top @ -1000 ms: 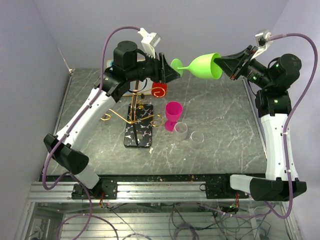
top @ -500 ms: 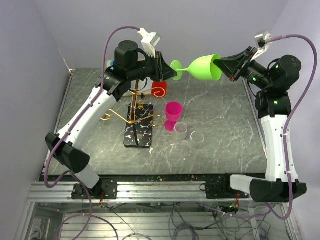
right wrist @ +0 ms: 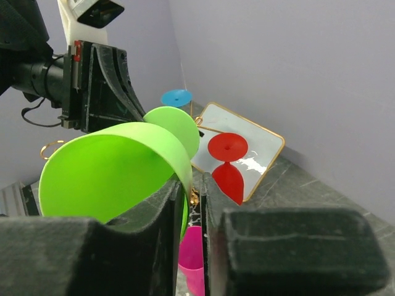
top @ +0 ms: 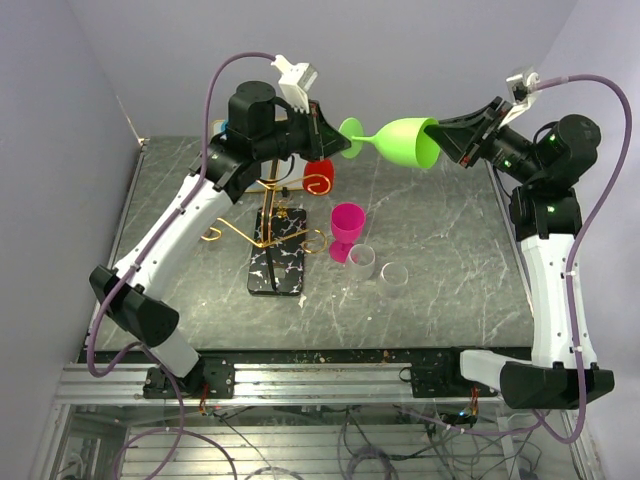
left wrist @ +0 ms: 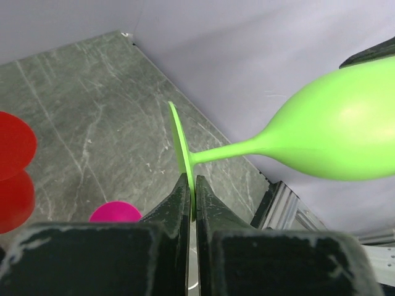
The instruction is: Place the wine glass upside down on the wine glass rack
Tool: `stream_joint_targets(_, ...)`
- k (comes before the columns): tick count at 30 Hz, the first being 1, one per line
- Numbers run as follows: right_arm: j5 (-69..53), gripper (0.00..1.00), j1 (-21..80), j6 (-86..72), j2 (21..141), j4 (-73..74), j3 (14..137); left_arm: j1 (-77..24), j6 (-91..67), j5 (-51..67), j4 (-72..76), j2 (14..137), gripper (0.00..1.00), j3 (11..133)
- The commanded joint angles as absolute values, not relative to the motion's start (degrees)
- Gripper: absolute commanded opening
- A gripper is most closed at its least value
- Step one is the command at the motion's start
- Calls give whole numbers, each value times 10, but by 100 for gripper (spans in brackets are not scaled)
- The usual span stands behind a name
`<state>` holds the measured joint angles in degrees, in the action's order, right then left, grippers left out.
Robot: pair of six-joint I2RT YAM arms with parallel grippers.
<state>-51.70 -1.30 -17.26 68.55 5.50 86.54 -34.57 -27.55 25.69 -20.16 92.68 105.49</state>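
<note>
The left pincer (left wrist: 191,198) is shut tight on the thin round foot of the bright green plastic wine glass (top: 405,140). Its two black fingers (left wrist: 171,213) squeeze the foot from both sides. The right pincer (right wrist: 192,194) nips the rim of the same glass, with one finger inside the cup and one outside. So the glass hangs sideways high in the air between the two arms. Its foot points left and its open mouth points right.

The left arm reaches up from the near left corner, bends at the elbow and points its wrist to the right. The right arm stands tall on the right side and points its wrist to the left.

The gold wire wine glass rack with a black marble base (top: 278,262) stands on the grey stone table (top: 450,250), lower down, below the left arm. The green glass does not touch it. A red wine glass (top: 320,178) sits just under the left pincer, by a white tray with a gold rim (right wrist: 259,139). A pink wine glass (top: 347,228) stands just right of the rack's base, with two small clear cups (top: 362,260) beside it.

The pale purple wall (top: 420,50) is close behind the green glass. The widest bare stone lies right of the cups.
</note>
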Motion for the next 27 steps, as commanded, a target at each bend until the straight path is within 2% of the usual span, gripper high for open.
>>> stream_joint_targets(1, -508, 25, -11, -159, 676, 55, 861, -346, -241, 224, -208, 890, 7, 1063)
stream_joint_targets(4, -513, 49, -11, -150, 675, 66, 867, -342, -223, 203, -218, 877, 7, 1061)
stream_joint_targets(11, -515, 83, -11, -79, 678, 164, 922, -323, -177, 166, -232, 834, 7, 1035)
stream_joint_targets(21, -498, 88, -11, 13, 660, 239, 933, -267, -116, 120, -243, 740, 7, 976)
stream_joint_targets(27, -477, 90, -11, 127, 661, 313, 923, -244, -22, 73, -260, 669, 7, 939)
